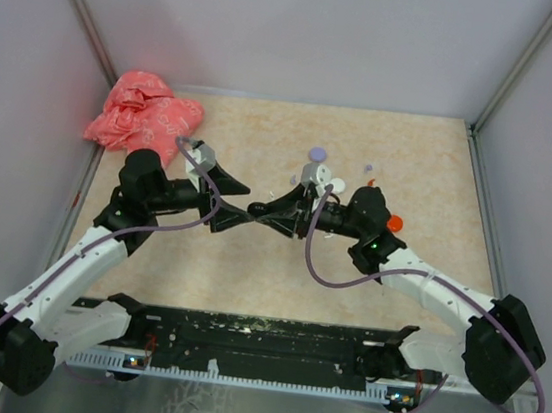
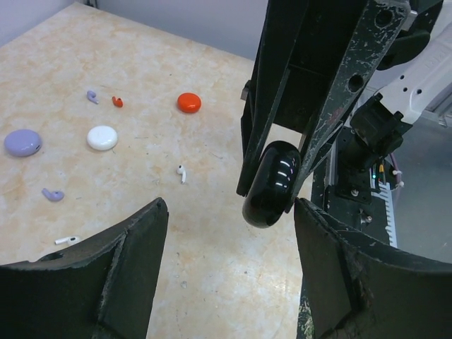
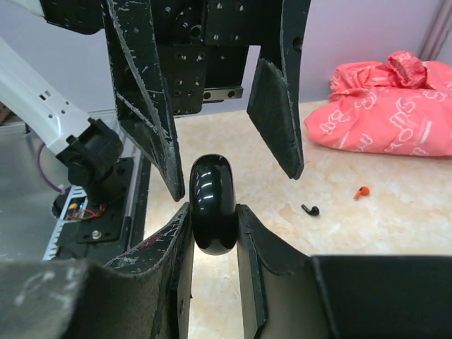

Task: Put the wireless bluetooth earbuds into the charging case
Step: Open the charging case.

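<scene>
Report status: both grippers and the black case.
Right gripper shut on glossy black rounded plastic case. Left gripper open, empty, facing it. Tiny stemmed plastic earbuds loose on beige table. Nothing in the way.

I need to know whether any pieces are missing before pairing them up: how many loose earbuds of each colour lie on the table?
Lilac earbuds: 2
White earbuds: 2
Orange-red earbuds: 2
Black earbuds: 1
Total: 7
</scene>
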Robot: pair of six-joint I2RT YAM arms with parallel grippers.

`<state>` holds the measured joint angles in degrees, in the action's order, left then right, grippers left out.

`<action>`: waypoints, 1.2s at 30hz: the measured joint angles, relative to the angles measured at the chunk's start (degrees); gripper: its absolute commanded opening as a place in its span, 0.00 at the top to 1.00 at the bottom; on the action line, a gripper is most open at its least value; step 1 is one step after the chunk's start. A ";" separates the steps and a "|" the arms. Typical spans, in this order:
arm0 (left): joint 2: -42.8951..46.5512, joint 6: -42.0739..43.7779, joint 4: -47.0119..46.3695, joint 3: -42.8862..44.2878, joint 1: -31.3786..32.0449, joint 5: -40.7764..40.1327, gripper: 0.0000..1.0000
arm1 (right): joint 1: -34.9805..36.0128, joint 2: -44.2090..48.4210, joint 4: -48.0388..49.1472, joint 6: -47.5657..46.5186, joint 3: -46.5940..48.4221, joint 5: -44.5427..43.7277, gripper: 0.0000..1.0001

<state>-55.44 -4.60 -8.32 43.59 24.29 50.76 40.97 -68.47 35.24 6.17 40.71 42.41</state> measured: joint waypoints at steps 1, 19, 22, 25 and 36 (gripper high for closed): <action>0.00 -0.07 -0.31 0.00 0.00 0.20 0.25 | 0.00 -0.39 0.02 0.52 0.31 0.66 1.00; -0.02 -5.40 -4.50 0.00 0.09 -0.61 0.39 | -0.35 -3.06 2.89 4.98 1.11 4.48 1.00; -0.02 -6.62 -4.48 0.00 0.11 -1.92 0.40 | -0.63 -3.21 2.91 5.05 1.11 4.48 1.00; -0.02 -7.61 -4.46 0.00 0.09 -2.89 0.40 | -0.74 -3.32 2.91 5.20 1.09 4.46 1.00; -0.28 -10.58 -4.55 0.35 -0.39 -6.03 0.36 | -0.96 -3.45 2.86 6.43 0.90 5.62 1.00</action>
<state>-55.72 -15.18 -12.86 43.94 23.90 44.73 40.01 -71.92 38.11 12.60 41.60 48.03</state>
